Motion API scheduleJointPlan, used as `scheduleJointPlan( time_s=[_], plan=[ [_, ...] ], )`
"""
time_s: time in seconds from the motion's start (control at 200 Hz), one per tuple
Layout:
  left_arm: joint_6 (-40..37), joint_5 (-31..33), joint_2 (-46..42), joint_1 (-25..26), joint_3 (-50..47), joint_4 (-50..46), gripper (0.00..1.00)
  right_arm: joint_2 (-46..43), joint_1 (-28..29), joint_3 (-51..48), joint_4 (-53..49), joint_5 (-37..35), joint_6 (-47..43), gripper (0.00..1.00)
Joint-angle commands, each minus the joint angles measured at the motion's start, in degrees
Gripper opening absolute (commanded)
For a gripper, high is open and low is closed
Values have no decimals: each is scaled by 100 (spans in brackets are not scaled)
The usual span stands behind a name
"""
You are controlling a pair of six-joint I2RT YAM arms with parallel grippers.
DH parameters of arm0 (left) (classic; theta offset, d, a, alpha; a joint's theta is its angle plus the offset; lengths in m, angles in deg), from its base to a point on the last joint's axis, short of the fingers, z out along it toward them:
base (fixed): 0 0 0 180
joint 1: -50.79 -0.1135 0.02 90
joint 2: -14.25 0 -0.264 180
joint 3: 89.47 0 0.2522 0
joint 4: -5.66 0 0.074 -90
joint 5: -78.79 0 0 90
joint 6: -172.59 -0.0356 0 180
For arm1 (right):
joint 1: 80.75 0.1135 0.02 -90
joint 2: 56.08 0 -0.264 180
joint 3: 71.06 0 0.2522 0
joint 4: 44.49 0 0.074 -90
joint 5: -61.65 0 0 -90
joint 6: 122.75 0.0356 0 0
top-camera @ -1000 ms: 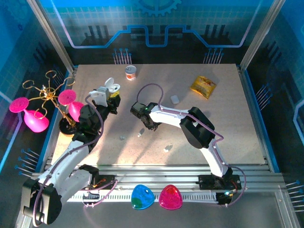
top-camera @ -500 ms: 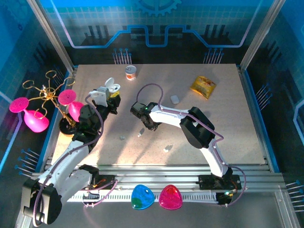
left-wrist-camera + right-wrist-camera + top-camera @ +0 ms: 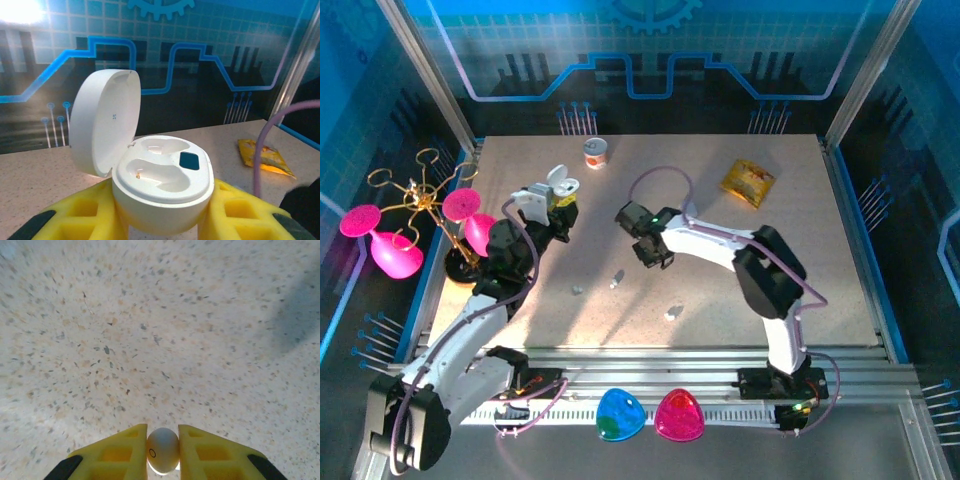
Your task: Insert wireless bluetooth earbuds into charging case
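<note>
- Lit brightly from above in the top view, with a warm pale patch on the tabletop (image 3: 620, 320) near its front edge and a blue glow on the back wall (image 3: 650, 40).
- Throws soft grey shadows onto that surface.
- Burns out to white glare in the left wrist view's upper left corner; keeps the charging case (image 3: 160, 185) crisp, the snack packet (image 3: 262, 157) softer.
- Smears the speckles toward the right wrist view's edges, with a grey shadow at upper right and the earbud (image 3: 163, 450) slightly blurred.

Three earbuds (image 3: 616, 281) loose near the right gripper (image 3: 162, 430), a fourth earbud (image 3: 162, 452) in it; one case (image 3: 160, 185), one can (image 3: 595, 152), one packet (image 3: 748, 181).
</note>
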Motion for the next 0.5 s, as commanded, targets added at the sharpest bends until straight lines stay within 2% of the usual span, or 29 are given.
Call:
scheduleJointPlan(
  time_s=[0.0, 0.17, 0.31, 0.495],
  plan=[
    [98, -465, 118, -47, 248, 20, 26, -697, -367, -490, 622, 770, 327, 15],
    [273, -1088, 398, -28, 294, 204, 26, -1473, -1187, -1623, 1663, 2068, 816, 16],
    [283, -1536, 625, 39, 374, 291, 25, -1772, -1760, -2338, 2401, 3122, 1135, 16],
    [156, -1872, 809, 214, 443, 319, 25, -1963, -2145, -2730, 2736, 3719, 1272, 17]
  ],
)
